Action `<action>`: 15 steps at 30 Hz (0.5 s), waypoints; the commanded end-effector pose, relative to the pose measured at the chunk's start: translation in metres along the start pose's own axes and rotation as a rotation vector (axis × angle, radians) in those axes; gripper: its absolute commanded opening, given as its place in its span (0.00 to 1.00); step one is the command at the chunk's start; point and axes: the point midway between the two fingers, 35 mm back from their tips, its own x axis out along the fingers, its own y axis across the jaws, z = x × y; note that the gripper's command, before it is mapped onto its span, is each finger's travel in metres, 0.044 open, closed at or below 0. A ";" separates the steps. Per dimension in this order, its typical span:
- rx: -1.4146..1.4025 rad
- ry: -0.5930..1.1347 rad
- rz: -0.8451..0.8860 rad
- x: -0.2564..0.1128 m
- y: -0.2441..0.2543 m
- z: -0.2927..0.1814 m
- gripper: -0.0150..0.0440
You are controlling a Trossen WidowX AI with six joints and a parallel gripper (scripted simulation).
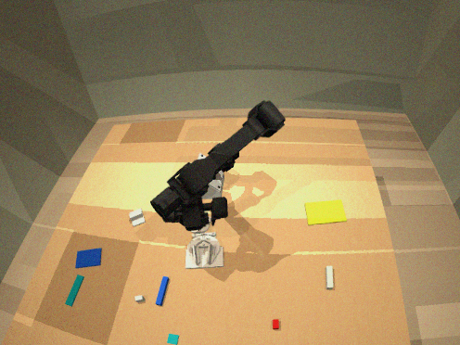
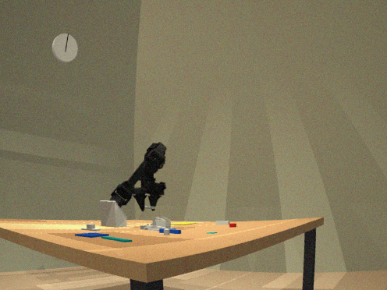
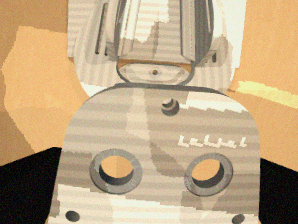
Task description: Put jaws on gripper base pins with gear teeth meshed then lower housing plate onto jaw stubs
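Observation:
The white gripper base (image 1: 191,263) (image 2: 146,227) (image 3: 232,30) lies on the table in front of the arm's mount. Two pale jaws (image 1: 204,249) stand side by side on it; their gear teeth are covered from view. My gripper (image 1: 202,224) (image 2: 148,206) (image 3: 156,163) is shut on the pale housing plate (image 3: 150,117), with a black finger at each side edge. The plate has two ringed holes and is roughly level. It hangs above the table beside the base on the mount side, higher than the jaws and apart from them, overlapping the base's near part in the wrist view.
A stepped white piece (image 1: 136,218) (image 2: 90,227) lies left of the arm. A blue plate (image 1: 88,258), teal bar (image 1: 74,290), blue bar (image 1: 162,291) and small white block (image 1: 139,299) lie front left. A red block (image 1: 275,324), white bar (image 1: 329,277) and yellow plate (image 1: 325,212) lie right.

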 end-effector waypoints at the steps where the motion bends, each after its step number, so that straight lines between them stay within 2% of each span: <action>1: -0.005 0.001 -0.004 0.000 -0.001 0.000 0.85; 15: -0.006 0.001 -0.004 0.000 -0.002 -0.001 0.85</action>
